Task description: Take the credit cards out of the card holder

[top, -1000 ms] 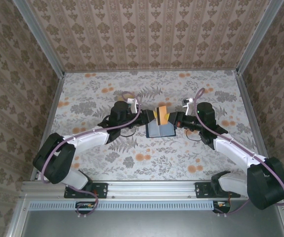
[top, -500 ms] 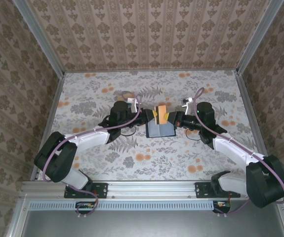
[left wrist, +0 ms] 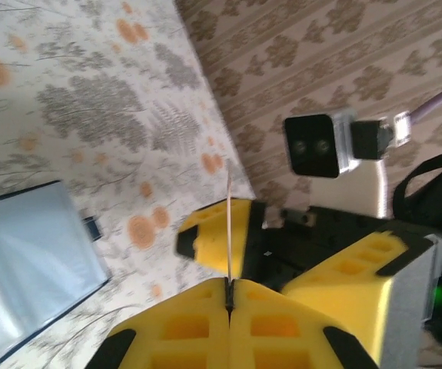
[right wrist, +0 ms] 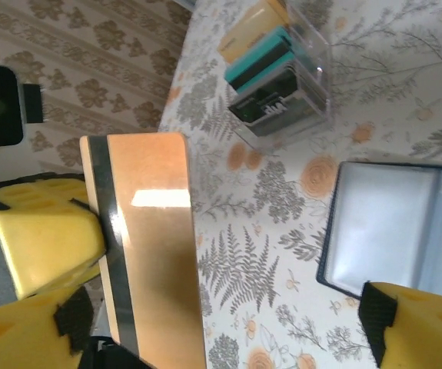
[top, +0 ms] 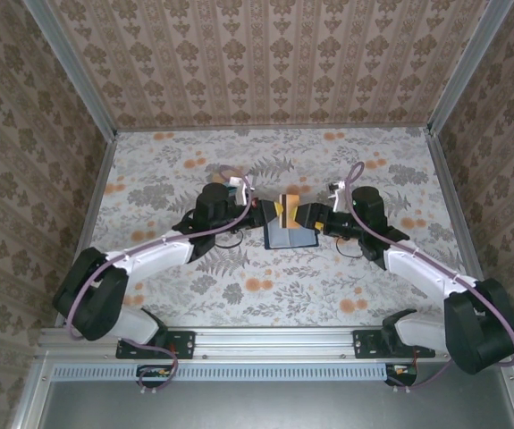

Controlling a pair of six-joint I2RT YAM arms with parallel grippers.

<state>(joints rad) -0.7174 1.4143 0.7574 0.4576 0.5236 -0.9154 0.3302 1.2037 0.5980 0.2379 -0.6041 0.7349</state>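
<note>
A thin tan dark-striped plastic card (right wrist: 155,246) is pinched by the left gripper (left wrist: 229,290); the right gripper (top: 314,217), at its three o'clock, is spread wide.

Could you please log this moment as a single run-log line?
left pincer: shut on orange card | right pincer: open, beside card | card holder: lying open on table

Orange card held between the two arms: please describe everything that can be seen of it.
The orange glossy plastic card is a thin rectangle with rounded corners, a black stripe along one long side and a pale glare patch. It is held above the floral table, clamped at the striped side by the shut left end effector. The right end effector has its yellow fingers open around it.
</note>
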